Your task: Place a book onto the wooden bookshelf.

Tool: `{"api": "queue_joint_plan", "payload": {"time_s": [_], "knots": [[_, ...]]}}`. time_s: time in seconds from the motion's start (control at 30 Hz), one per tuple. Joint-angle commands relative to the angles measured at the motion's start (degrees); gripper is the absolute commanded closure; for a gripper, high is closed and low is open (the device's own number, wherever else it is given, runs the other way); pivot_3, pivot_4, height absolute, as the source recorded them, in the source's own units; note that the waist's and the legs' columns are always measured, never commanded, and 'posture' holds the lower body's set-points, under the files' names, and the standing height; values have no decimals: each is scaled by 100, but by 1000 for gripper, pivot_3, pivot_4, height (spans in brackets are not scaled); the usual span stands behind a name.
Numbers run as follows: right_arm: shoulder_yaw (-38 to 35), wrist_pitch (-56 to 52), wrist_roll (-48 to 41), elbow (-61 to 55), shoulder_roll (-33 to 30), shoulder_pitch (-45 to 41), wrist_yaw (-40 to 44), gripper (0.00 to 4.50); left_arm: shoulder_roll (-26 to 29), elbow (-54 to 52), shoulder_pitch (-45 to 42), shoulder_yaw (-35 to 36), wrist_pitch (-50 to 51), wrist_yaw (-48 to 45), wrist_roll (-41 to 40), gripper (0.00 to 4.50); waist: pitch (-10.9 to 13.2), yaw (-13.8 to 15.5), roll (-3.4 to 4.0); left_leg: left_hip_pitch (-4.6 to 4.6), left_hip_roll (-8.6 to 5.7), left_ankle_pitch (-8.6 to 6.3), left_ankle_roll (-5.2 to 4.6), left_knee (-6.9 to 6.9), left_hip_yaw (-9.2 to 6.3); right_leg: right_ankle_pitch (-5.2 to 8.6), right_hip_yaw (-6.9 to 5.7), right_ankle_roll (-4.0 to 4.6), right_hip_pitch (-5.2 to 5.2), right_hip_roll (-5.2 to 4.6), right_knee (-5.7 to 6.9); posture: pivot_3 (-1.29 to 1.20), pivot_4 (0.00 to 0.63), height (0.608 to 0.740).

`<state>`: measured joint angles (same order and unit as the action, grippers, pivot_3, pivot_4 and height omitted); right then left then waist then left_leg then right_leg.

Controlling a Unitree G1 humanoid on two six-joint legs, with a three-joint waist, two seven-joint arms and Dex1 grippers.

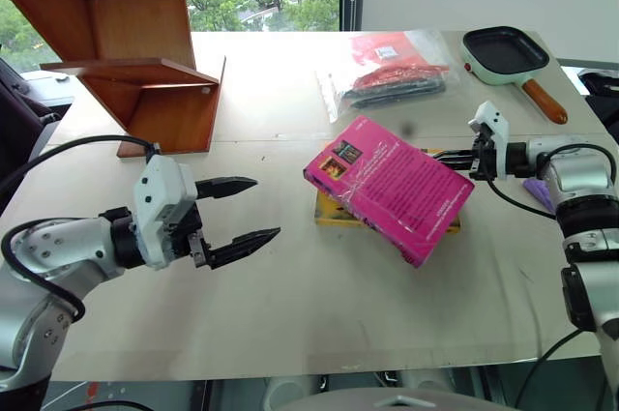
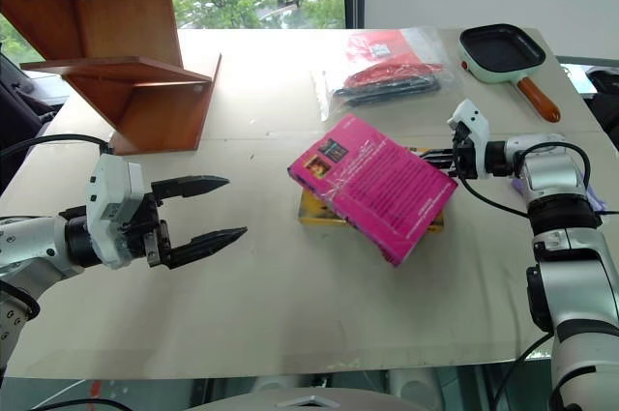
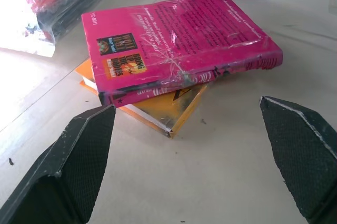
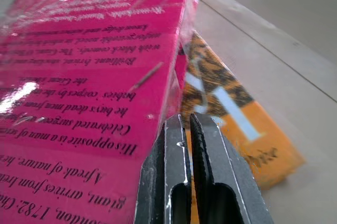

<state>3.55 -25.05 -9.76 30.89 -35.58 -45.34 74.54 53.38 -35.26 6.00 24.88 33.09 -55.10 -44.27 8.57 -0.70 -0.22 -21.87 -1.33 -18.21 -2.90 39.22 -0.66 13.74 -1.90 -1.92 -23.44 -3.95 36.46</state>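
The right hand [image 2: 443,153] has its two black fingers pressed flat together, holding nothing, their tips at the far right corner of the book [image 2: 372,186]. That book is a thick magenta paperback in glossy, creased wrap, lying back-cover-up and tilted on a yellow book [image 1: 334,214] on the pale table [image 1: 319,314]. Its long axis runs diagonally, from the far left to the near right. Black text on it reads "London, 1782" and "A freak of nature". The left hand [image 1: 241,211] hovers well left of the books, its textured wedge fingers spread wide and empty. The wooden bookshelf [image 1: 135,53], reddish-brown with slanted panels, stands at the far left.
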Motion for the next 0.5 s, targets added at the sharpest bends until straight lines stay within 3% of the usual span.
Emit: {"api": "queue_joint_plan", "payload": {"time_s": [0.03, 0.3, 0.5], "knots": [[-84, -393, -250, -996, 64, 236, -270, 4478, -70, 21, 16, 152, -101, -20, -51, 0, 0, -1, 0, 1, 0, 0, 0, 0, 0, 0, 0, 0, 0, 0, 1, 0, 150, 740], [-32, -686, -305, -1887, 375, 612, -1006, 4478, -173, 146, 331, 384, -147, -150, -49, 0, -1, 9, -1, 1, -4, 0, 0, 0, 0, 0, 3, 0, -5, 0, 8, 0, 150, 740], [-40, -477, -282, -1664, 371, 648, -1137, 4478, -333, 50, 566, 192, -128, -114, -85, 0, -2, 2, -3, 2, -7, 0, 0, 0, 0, 0, 3, 0, -4, -2, 8, 0, 150, 740]]}}
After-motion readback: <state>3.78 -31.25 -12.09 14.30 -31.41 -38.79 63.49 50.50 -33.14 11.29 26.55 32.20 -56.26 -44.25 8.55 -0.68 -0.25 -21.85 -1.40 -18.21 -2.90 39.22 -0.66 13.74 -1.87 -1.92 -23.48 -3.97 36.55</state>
